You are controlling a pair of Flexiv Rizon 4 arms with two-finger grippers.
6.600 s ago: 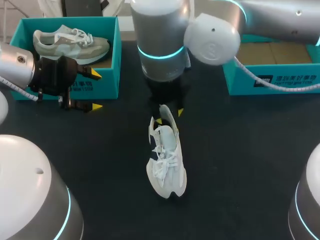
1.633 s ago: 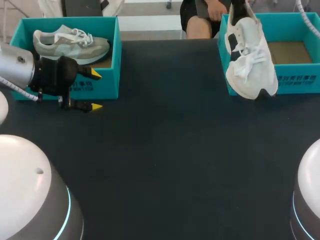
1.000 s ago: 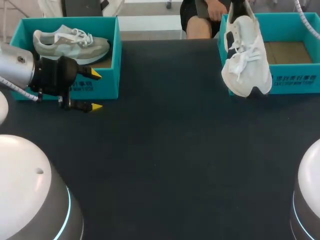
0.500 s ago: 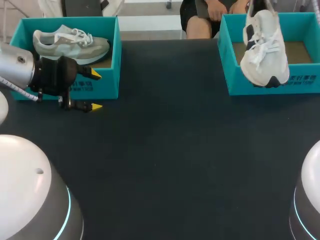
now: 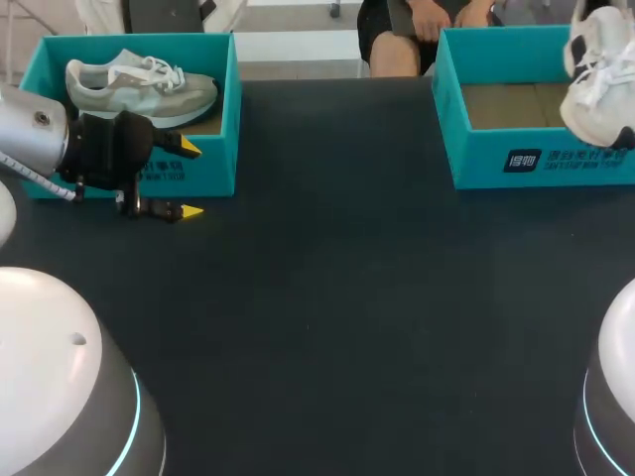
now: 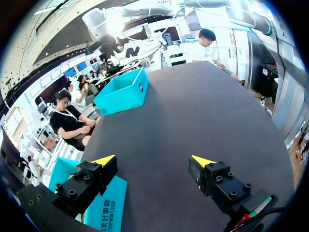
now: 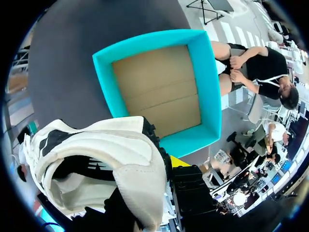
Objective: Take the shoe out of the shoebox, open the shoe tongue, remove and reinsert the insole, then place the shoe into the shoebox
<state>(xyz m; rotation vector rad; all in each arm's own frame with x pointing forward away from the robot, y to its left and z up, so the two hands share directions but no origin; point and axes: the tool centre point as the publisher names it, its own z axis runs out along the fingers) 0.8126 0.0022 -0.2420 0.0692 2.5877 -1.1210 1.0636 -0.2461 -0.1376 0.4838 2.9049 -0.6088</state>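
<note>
Closest to me on the black bench (image 5: 327,327), the left fingers (image 5: 189,179) hang spread wide with nothing between the two yellow tips. In the left wrist view the left fingers (image 6: 153,162) show the same wide gap, with only bare bench between the tips. They sit just in front of the teal cardboard box on the left (image 5: 223,129), one tip near its front wall and the other lower over the bench. A corner of that box (image 6: 108,208) shows under one finger in the left wrist view. Inside it lies a grey-green running shoe with white laces (image 5: 139,84), on its sole, toe toward the middle of the bench.

Farther across, at the back right, stands the open teal shoebox (image 5: 516,164), its brown cardboard floor bare. From the left wrist it shows as a teal shoebox (image 6: 120,92) well ahead of the open tips.

The white lace-up sneaker with black side marks (image 5: 598,84) is off the bench, aloft at the right end of that shoebox. Its toe hangs down across the front wall, and it is not resting inside. In the right wrist view the sneaker (image 7: 96,164) fills the space at the right fingers (image 7: 171,165), which are closed on its heel collar. One yellow tip shows against the collar and the other is hidden by the shoe. The shoebox (image 7: 203,82) lies ahead of it.
</note>
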